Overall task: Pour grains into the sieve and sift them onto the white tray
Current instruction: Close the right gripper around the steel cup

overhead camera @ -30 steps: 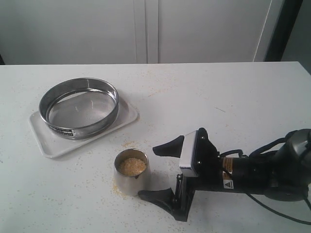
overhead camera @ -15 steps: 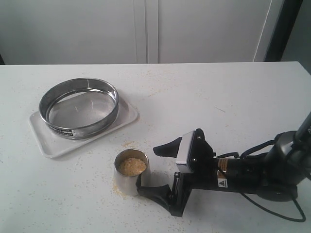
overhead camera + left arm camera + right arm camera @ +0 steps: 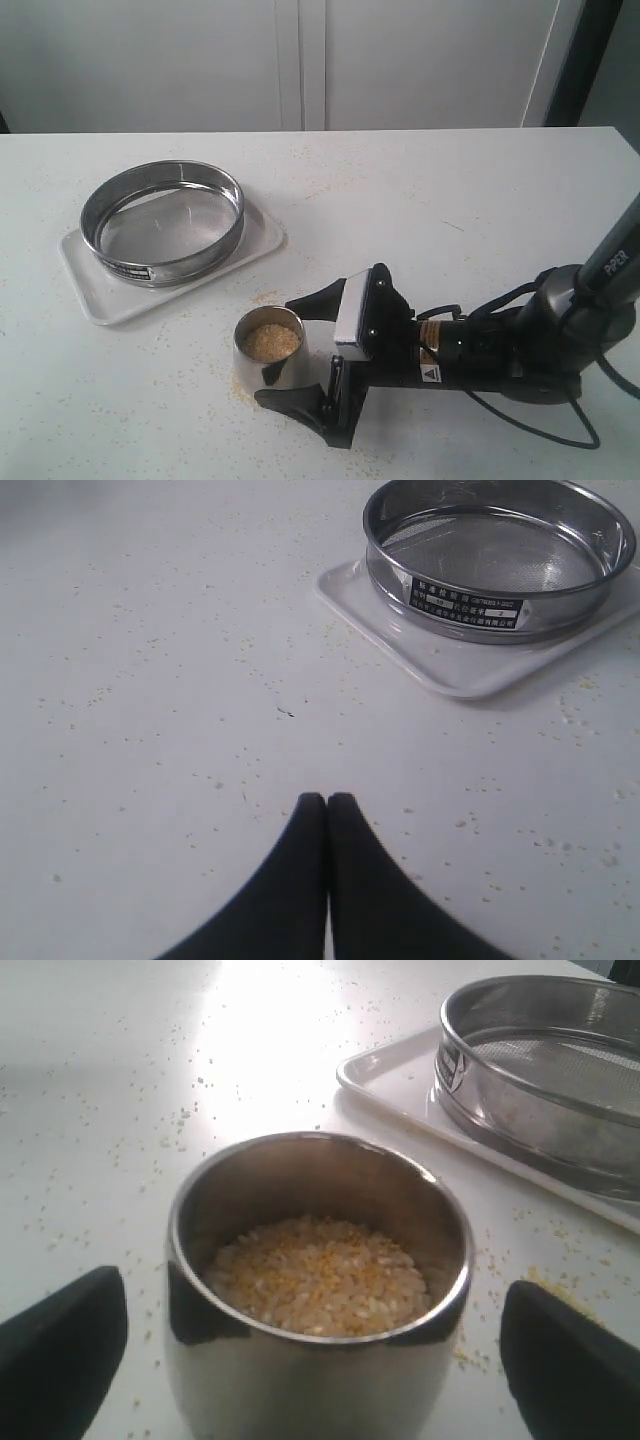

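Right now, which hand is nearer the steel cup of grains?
Right. The right hand is open with a finger on each side of the cup. The left hand is shut over the table, the cup nowhere in its view.

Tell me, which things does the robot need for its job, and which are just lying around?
For the job: the cup, the grains in it, the sieve, the white tray, the open right hand either side of the cup.
Just lying about: spilled bits on the table, the shut left hand.
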